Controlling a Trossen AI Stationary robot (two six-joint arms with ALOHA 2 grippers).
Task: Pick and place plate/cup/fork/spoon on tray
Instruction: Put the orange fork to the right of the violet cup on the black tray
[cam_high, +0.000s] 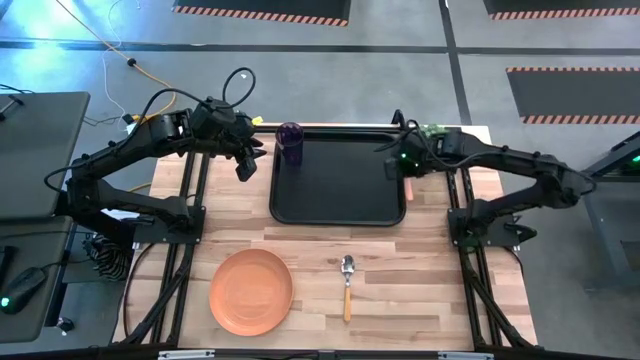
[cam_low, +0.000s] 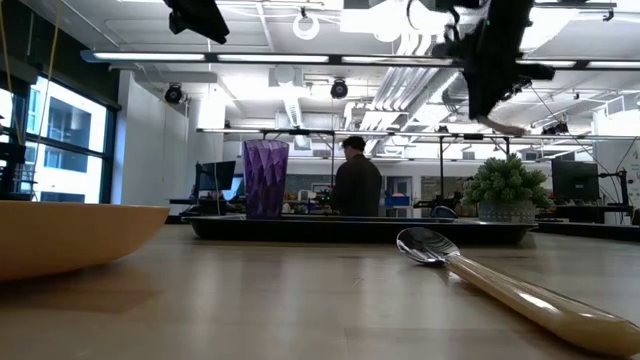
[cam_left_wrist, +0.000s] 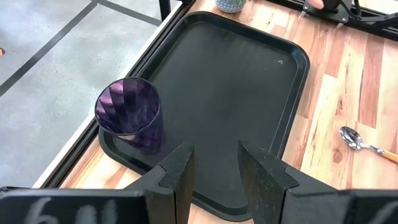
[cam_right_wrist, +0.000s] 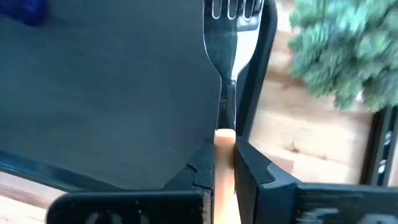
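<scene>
The black tray (cam_high: 340, 200) lies at the table's far middle. The purple cup (cam_high: 290, 142) stands upright in its far left corner, also in the left wrist view (cam_left_wrist: 129, 113). My left gripper (cam_high: 248, 162) is open and empty, in the air just left of the tray, near the cup (cam_left_wrist: 214, 174). My right gripper (cam_high: 398, 160) is shut on the fork (cam_right_wrist: 231, 37) above the tray's right rim. The orange plate (cam_high: 251, 291) and the spoon (cam_high: 347, 285) lie on the table near the front edge. My right gripper pinches the fork's orange handle (cam_right_wrist: 224, 138) between its two fingers, near where it meets the metal neck. The fork lies along the fingers, its tines (cam_right_wrist: 233, 11) pointing ahead of them. It is lifted clear over the tray's right rim, and the handle's free end (cam_high: 409, 188) sticks out behind the fingers.
A small green potted plant (cam_high: 432, 132) stands just beyond the tray's far right corner, close to my right gripper. A person (cam_low: 357, 185) stands in the room behind the table. Bare wood lies between the tray and the plate.
</scene>
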